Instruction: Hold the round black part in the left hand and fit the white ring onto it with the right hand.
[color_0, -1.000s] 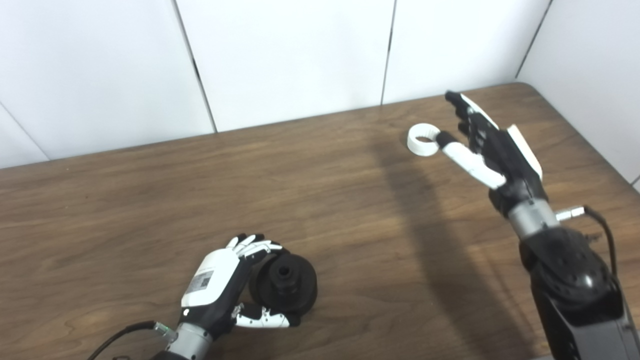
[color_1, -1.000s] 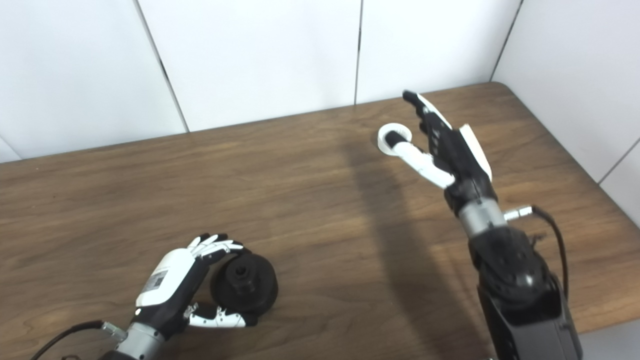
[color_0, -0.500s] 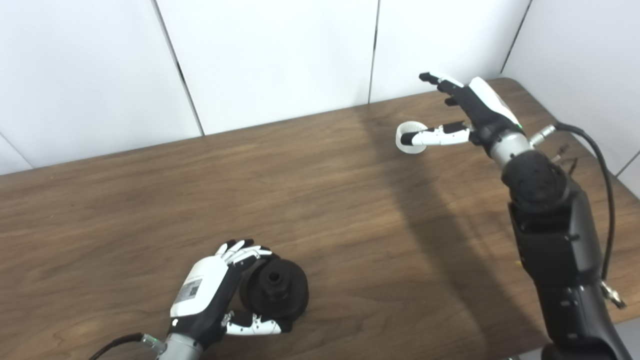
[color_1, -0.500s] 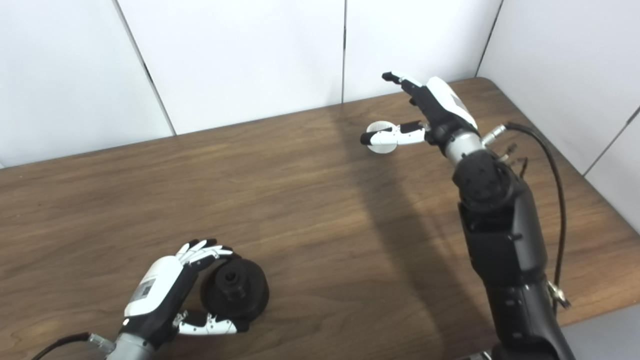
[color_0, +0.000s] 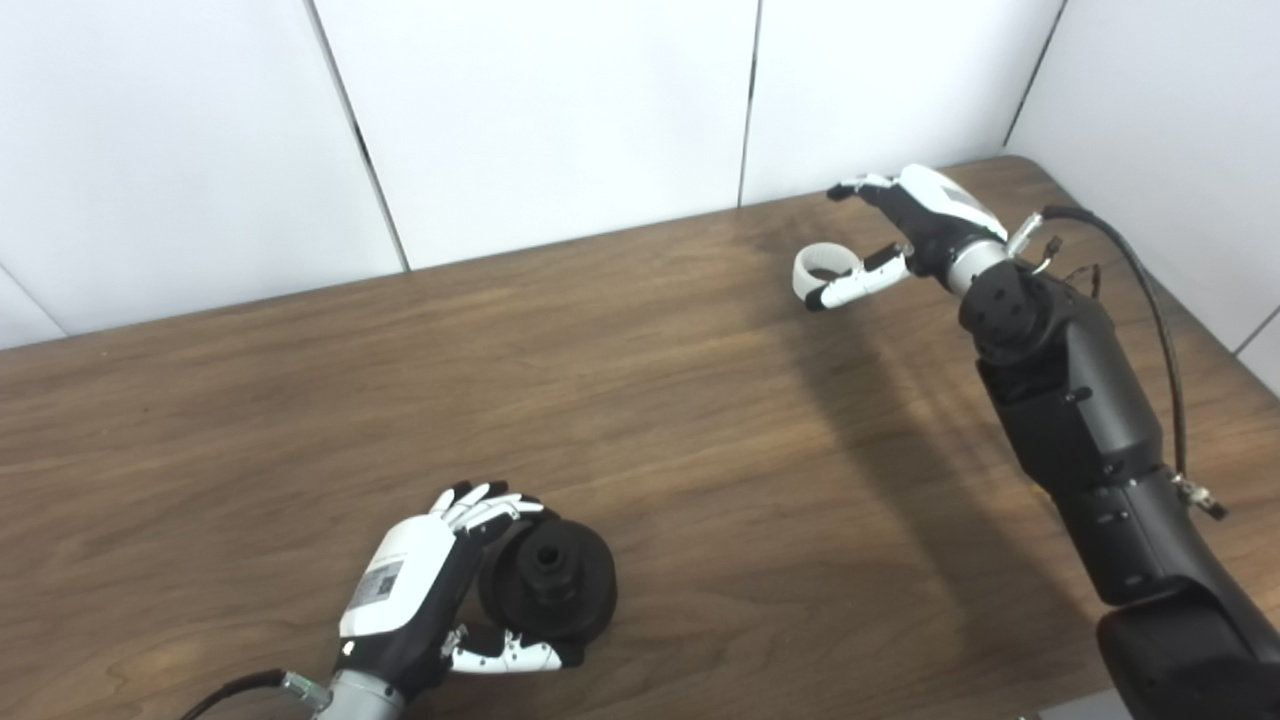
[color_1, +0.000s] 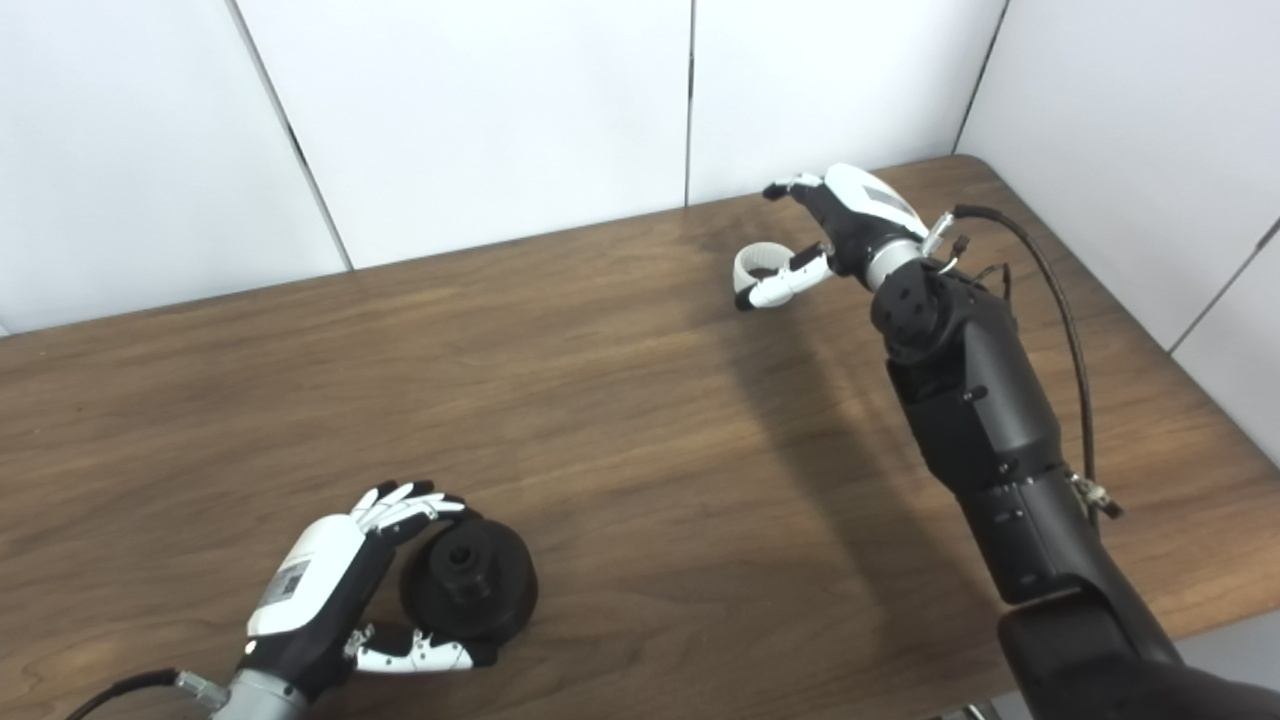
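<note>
In the left eye view, the brown wood-grain worktop (color_0: 640, 400) runs from the near edge to white wall panels (color_0: 550, 110) at the far side. At the near left, the left hand (color_0: 420, 590) rests low on the worktop, its white-backed palm turned toward the round black plastic part (color_0: 548, 580). Its fingers (color_0: 485, 505) curl over the far-left rim of the part and its thumb lies along the near rim, so the hand cups the part from both sides; the part sits on the worktop with its central hub facing up. At the far right, the right hand (color_0: 915, 225) reaches in on a black arm (color_0: 1070, 420). The small white plastic ring (color_0: 825, 272) lies flat on the worktop just left of this hand. The hand is spread wide, fingers arched above the ring's far side and the thumb stretched along its near-right edge; whether the thumb touches the ring cannot be told, and nothing is gripped.

In the right eye view, the same layout appears slightly displaced. The left hand (color_1: 320, 590) wraps the black part (color_1: 468, 592) at the near left, thumb beneath its near rim. The right hand (color_1: 850, 222) is splayed over the white ring (color_1: 758, 268) at the far right, well apart from the black part, with a black cable (color_1: 1060, 310) looping off its wrist.
</note>
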